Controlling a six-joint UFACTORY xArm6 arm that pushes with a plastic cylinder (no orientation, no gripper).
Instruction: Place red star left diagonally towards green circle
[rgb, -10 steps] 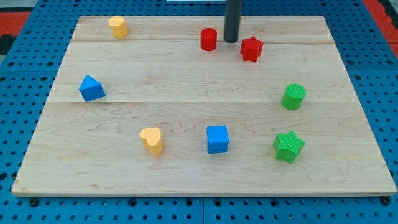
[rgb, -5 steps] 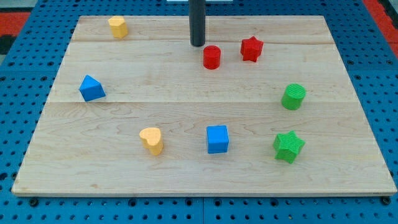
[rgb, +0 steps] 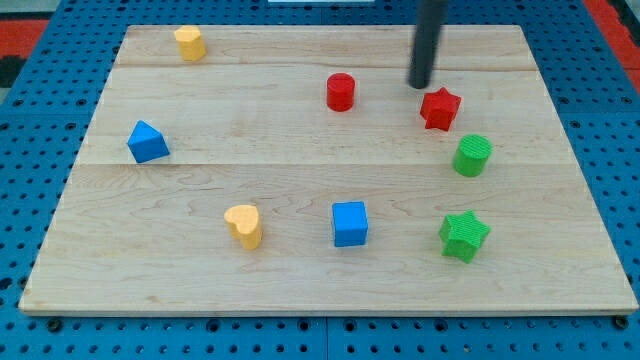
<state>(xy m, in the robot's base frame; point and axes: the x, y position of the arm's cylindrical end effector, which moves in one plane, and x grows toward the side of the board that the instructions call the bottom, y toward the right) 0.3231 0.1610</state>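
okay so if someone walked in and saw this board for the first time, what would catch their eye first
Most likely my tip, the dark rod coming down from the view's top, ending just above and left of the red star. That star sits close to the green circle, which lies below and to its right, near the board's right side. After that, the bright scatter: a red cylinder left of the rod and a green star lower right.

On the wooden tabletop (rgb: 300, 150) stand a red cylinder (rgb: 341, 92), blue cube (rgb: 350, 223), blue triangle (rgb: 147, 142), green star (rgb: 464, 235), and two yellow blocks (rgb: 189, 42) (rgb: 244, 225).
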